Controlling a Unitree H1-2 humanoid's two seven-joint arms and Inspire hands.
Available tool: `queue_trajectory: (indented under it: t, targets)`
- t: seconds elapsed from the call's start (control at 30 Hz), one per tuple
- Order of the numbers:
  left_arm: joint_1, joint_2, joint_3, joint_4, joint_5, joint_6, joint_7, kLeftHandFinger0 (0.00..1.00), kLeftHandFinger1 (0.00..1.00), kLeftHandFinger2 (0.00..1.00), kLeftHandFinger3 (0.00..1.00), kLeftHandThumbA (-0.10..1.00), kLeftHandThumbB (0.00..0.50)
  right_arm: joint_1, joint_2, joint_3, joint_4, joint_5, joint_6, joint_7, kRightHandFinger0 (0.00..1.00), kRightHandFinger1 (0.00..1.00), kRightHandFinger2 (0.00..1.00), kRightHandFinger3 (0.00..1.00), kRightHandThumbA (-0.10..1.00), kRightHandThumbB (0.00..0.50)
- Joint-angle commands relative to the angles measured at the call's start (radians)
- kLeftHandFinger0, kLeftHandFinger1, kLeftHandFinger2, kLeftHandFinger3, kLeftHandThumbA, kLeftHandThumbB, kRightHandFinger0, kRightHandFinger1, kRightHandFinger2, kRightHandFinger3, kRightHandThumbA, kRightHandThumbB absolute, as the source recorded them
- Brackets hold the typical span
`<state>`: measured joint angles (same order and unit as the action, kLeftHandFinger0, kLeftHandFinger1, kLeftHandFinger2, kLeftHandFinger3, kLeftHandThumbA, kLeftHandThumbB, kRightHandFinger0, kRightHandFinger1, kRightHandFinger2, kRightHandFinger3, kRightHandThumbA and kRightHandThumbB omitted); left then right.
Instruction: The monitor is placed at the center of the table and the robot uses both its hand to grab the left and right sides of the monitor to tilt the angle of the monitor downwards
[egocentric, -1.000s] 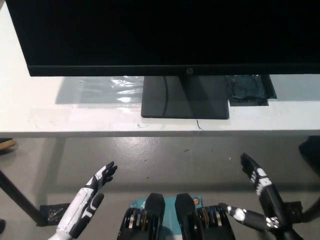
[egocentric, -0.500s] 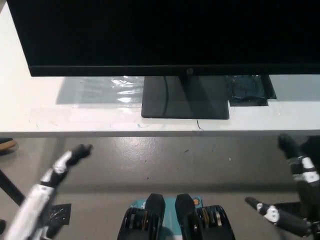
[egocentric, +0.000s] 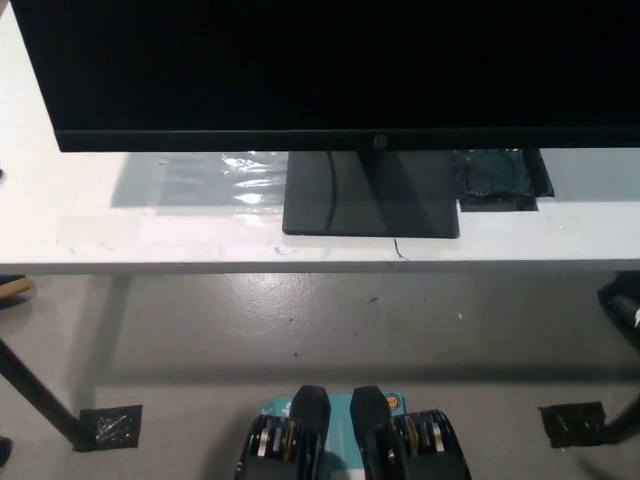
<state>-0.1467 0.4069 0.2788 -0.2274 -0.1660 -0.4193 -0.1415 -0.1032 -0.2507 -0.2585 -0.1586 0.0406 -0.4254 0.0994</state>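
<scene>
White table (egocentric: 60, 215) runs across the upper half of the head view, grey floor below it. Neither hand is on the job.

- Far left: left hand out of frame, so I can't tell how its fingers are set.
- Left of centre: shiny clear film (egocentric: 200, 180) lies flat on the tabletop, under the screen's lower edge.
- Centre: black monitor (egocentric: 330, 70) stands mid-table on its dark stand base (egocentric: 370, 195), which sits near the front edge. Long axis lies left to right, parallel to the table edge. Screen faces me. The view is too steep to read its tilt.
- Right of the base: dark patch (egocentric: 500, 180) on the tabletop, touching nothing I need.
- Far right: dark shape (egocentric: 622, 300) at the frame edge, below the table. Can't say what it is. Right hand not identifiable, fingers unknown.

Step, as I judge it: approach, no grasp yet. Next I need both hands at screen height, one on each short side, closing evenly before tipping the top edge toward me.
</scene>
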Motion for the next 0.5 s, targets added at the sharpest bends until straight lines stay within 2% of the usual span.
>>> queue_trajectory:
  t: [0.0, 0.03, 0.13, 0.23, 0.33, 0.47]
  targets:
    - [-0.078, 0.067, 0.037, 0.059, -0.039, -0.001, 0.007, 1.00, 1.00, 1.00, 1.00, 1.00, 0.342, -0.072, -0.057, -0.042, 0.060, 0.046, -0.029, -0.030, 1.00, 1.00, 1.00, 1.00, 1.00, 0.424]
    - [-0.107, 0.087, 0.042, 0.096, -0.041, 0.011, 0.002, 1.00, 1.00, 1.00, 1.00, 1.00, 0.330, -0.102, -0.073, -0.055, 0.098, 0.061, -0.011, -0.036, 1.00, 1.00, 1.00, 1.00, 1.00, 0.445]
    - [-0.141, 0.105, 0.037, 0.149, -0.015, 0.013, -0.002, 1.00, 1.00, 1.00, 1.00, 1.00, 0.307, -0.134, -0.096, -0.072, 0.146, 0.076, 0.001, -0.032, 1.00, 1.00, 1.00, 1.00, 1.00, 0.412]
    - [-0.142, 0.107, 0.034, 0.152, -0.016, 0.010, -0.001, 1.00, 1.00, 1.00, 1.00, 1.00, 0.306, -0.136, -0.096, -0.073, 0.149, 0.078, -0.002, -0.031, 1.00, 1.00, 1.00, 1.00, 1.00, 0.411]
    - [-0.193, 0.132, 0.025, 0.252, 0.018, 0.018, 0.000, 1.00, 1.00, 1.00, 1.00, 1.00, 0.312, -0.209, -0.137, -0.074, 0.225, 0.137, 0.024, -0.003, 1.00, 1.00, 1.00, 1.00, 1.00, 0.411]
    - [-0.262, 0.141, 0.008, 0.353, 0.024, 0.004, -0.008, 1.00, 1.00, 1.00, 1.00, 1.00, 0.302, -0.274, -0.175, -0.066, 0.304, 0.182, 0.033, 0.028, 1.00, 1.00, 1.00, 1.00, 1.00, 0.336]
